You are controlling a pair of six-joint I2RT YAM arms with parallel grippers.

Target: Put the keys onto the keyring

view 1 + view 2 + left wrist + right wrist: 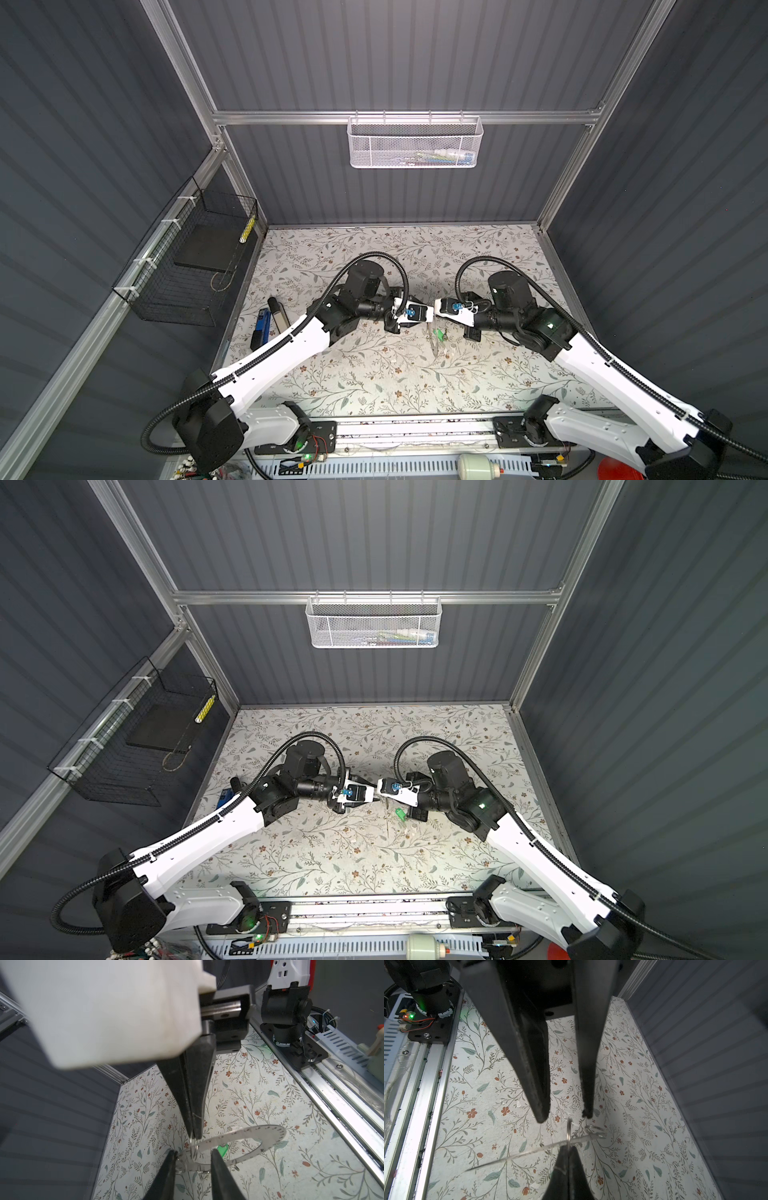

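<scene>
I'm pinching one small wire loop [569,1128] of the keyring [270,1132] with my right gripper [194,1136], jaws clamped tight, and the plate is hanging off the floral table [259,1088]. My left gripper [194,1154] is standing narrowly parted, a finger on either side of the near rim, gripping nothing. The green key tag [222,1149] is showing through the central hole; whether it's attached, I can't tell.

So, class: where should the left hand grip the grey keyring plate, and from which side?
Probably the flat band of the keyring beside the right hand, edge-on from outside the rim, a finger on each face: it is thin, held tilted in mid-air, and the open left hand straddles it.
</scene>
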